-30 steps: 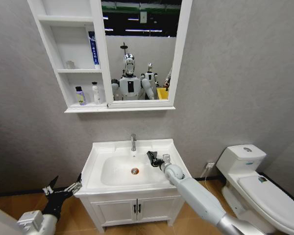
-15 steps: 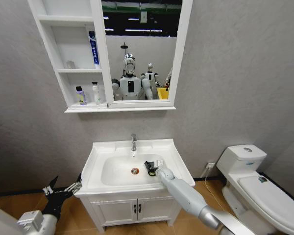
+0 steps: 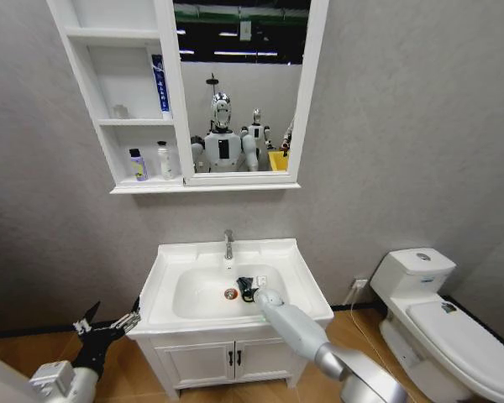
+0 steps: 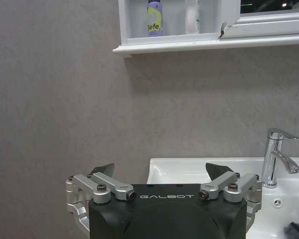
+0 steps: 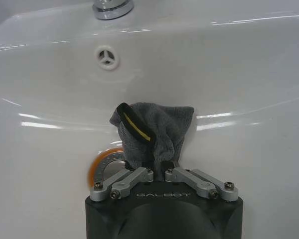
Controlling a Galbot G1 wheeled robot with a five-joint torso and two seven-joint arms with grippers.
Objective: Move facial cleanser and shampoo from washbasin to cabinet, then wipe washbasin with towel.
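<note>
The white washbasin stands below the cabinet. My right gripper is down in the bowl beside the orange-ringed drain. In the right wrist view, the right gripper is shut on the dark towel with its yellow patch, pressed on the bowl wall. A purple bottle and a white bottle stand on the cabinet's lowest shelf; which is the facial cleanser and which the shampoo I cannot tell. My left gripper hangs open left of the basin.
A chrome tap rises at the basin's back edge. A blue tube stands on the middle shelf. The mirror is to the right of the shelves. A white toilet stands to the right, and a two-door cupboard is under the basin.
My right gripper has carried the towel from the basin's right rim down into the bowl, leftwards to the drain. The left arm has not moved.
</note>
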